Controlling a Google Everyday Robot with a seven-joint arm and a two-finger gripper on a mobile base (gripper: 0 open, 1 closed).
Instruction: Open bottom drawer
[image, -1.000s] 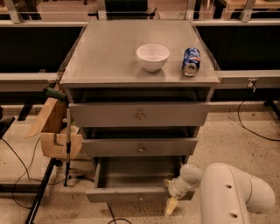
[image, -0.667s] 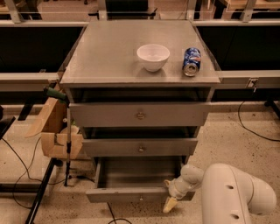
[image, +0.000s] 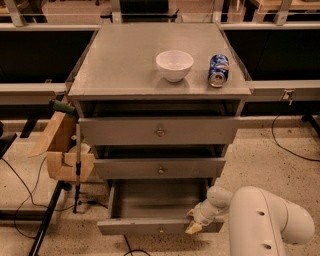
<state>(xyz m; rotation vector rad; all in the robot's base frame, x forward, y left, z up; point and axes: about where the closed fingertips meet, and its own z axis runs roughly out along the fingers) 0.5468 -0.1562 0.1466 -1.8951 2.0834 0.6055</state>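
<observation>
Barely a flicker since a second ago: the cream-tipped hand (image: 193, 228) has crept a touch up and to the left, and the grey flat-fronted bottom drawer (image: 150, 226) is perhaps a shade further out. That drawer sits pulled well forward of the two above it, down by the floor, with its bare grey inside open to view (the small knob at the middle of the panel is only just visible). The hand is right at the right-hand end of that front panel, low in the picture. It is partly open. Behind it the bulky white rounded robot arm (image: 270, 222) fills the lower right corner.

Above, the mid-sized grey drawer front (image: 125, 169) and the widest grey drawer front (image: 120, 131) both sit pushed in, each with a small round knob at its centre. Up on the grey metal counter (image: 120, 65) there is a white round bowl (image: 174, 64), sitting upright. Just beside it on the right is a blue-and-white drink can (image: 218, 69), its silver end turned our way, and the two are not touching.

Off to the left of the drawers stands an open brown cardboard box (image: 60, 150), with a green-handled tool (image: 62, 106) at its top edge. A black cable (image: 292, 150) trails over the speckled floor (image: 260, 165) on the right.
</observation>
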